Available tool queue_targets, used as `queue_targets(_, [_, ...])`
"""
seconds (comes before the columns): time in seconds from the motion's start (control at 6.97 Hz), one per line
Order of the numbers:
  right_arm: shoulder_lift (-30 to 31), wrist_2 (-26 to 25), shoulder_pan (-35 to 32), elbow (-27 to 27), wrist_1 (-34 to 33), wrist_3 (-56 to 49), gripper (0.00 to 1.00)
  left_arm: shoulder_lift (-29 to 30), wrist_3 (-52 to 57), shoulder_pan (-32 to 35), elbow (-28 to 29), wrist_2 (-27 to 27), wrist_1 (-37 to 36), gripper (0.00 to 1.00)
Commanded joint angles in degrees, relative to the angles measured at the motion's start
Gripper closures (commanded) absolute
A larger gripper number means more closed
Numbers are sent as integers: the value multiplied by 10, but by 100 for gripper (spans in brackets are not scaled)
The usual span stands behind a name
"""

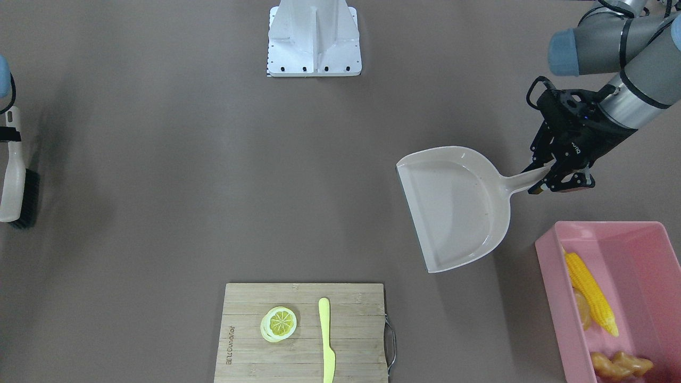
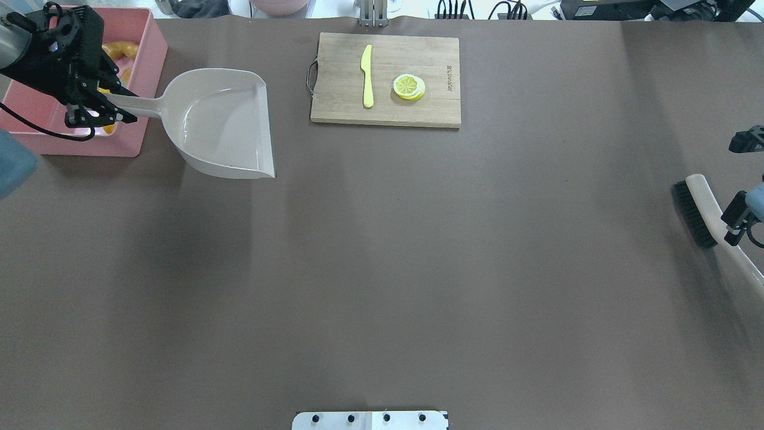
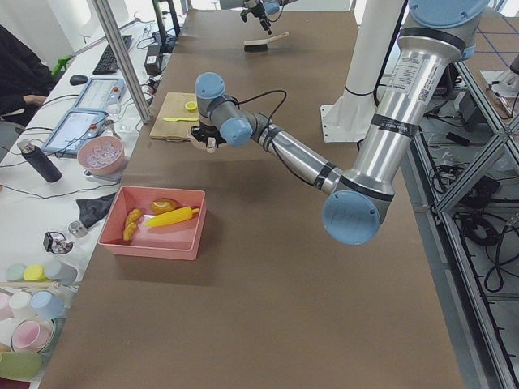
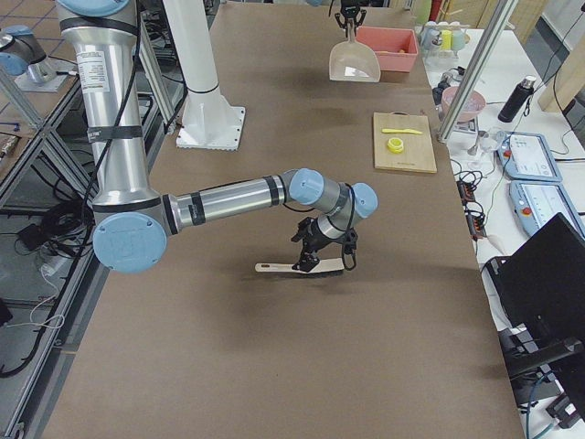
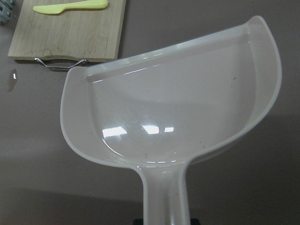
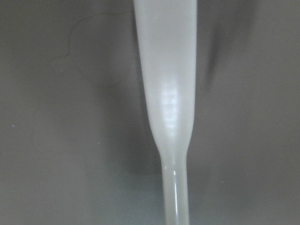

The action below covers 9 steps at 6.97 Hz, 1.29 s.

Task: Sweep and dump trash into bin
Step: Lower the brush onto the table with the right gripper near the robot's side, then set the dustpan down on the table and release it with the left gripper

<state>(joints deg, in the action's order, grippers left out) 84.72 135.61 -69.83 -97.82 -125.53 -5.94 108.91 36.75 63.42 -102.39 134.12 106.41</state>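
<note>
Three toys: corn [image 1: 590,292], ginger [image 1: 620,365] and potato [image 1: 582,311] all lie in the bin [image 1: 551,276], at the table's end on the robot's left.
Left gripper [image 1: 553,178]: clamped on the dustpan [image 1: 457,207] handle, and the pan is empty, just a few specks in it.
Right gripper [image 2: 737,222]: open above the brush [image 2: 698,209] handle at the opposite end, well apart from everything.
Key relation: the bin sits near the left gripper, on the side away from the robot's base. The pan's long axis runs from that gripper out toward mid-table, and its mouth faces away from the bin. The left arm is by far the nearer one.
My read: dumping looks done. What remains is probably setting the dustpan down, so the pan has to stay off the bin wall as it swings.
Left alone: lemon slice [image 1: 279,323] and knife [image 1: 326,340] on the board [image 1: 245,303].
Hard to tell: the potato is half hidden behind the corn, and the frame edge cuts the ginger in the front view. From overhead the gripper covers part of the bin, so I cannot say whether it hangs over the rim or beside it. Nor can I say whether the pan touches the table.
</note>
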Motion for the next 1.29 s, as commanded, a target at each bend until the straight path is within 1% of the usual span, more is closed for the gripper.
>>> queue_targets(0.0, [9,-3,-54,-13,-10,-5,0,0,0,-20,-2,-6,0,100])
queue_targets(0.14, [7,-3,-77,-12,-10,-5,0,1,0,-40,-3,-24,1,100])
queue_targets(0.29, [8,-3,-99,-13,-9,-6,0,-3,3,-64,-3,-59,32,100])
queue_targets(0.43, [8,-3,-113,-14,-9,-14,0,-30,0,-72,-2,-61,93,100])
queue_targets(0.57, [10,-3,-120,-18,-10,-14,0,-44,-1,-74,-1,-60,126,100])
queue_targets(0.86, [19,-3,-127,-30,-10,-14,0,-57,-2,-85,0,-60,143,100])
queue_targets(1.0, [24,-3,-128,-33,-9,-14,0,-78,-1,-96,3,-62,163,100])
queue_targets(1.15, [32,-3,-128,-41,-10,-14,0,-84,-1,-101,10,-63,165,100])
